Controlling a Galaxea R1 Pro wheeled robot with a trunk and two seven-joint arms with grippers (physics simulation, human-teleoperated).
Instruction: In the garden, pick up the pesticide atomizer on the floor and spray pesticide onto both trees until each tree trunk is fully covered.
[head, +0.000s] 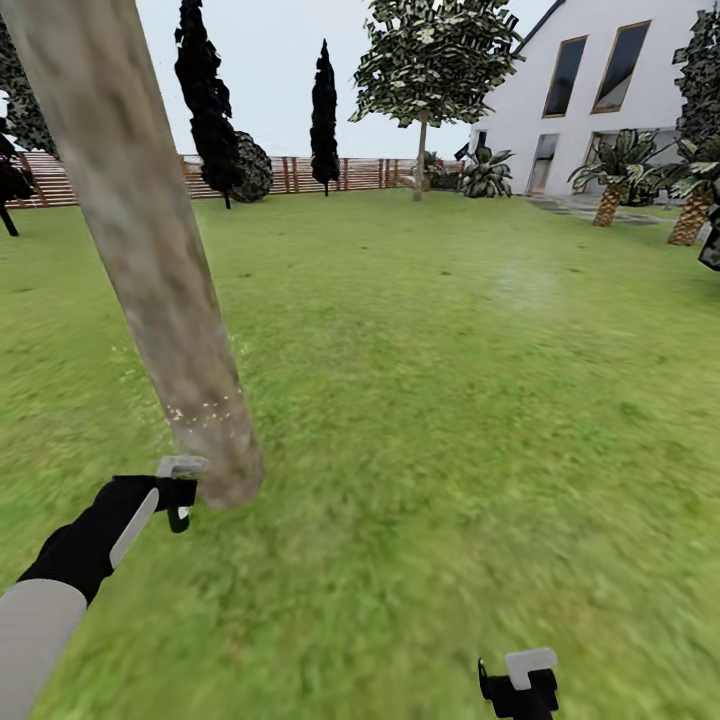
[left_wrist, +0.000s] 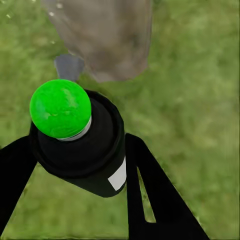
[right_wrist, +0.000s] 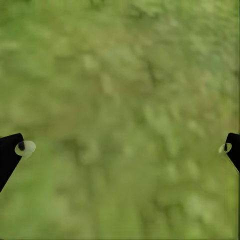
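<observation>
The lawn (head: 450, 400) spreads wide around me, with a slatted wooden fence (head: 330, 173) and a white house (head: 600, 90) at its far edge. A second tall tree (head: 430, 70) stands far off near the fence. Close in front of me on my left rises a thick, mottled grey-brown tree trunk (head: 150, 250), leaning across the head view; fine white specks of pesticide (head: 205, 410) dot its lower part. My left arm reaches forward and low, its black forearm angled toward the trunk's base, and my left gripper (left_wrist: 80, 150) sits just beside the bark, its two fingers pinching the pesticide atomizer (left_wrist: 80, 145), a black bottle with a round green cap. My right gripper (right_wrist: 122, 147) hangs low over bare grass, fingers spread wide apart and holding nothing.
</observation>
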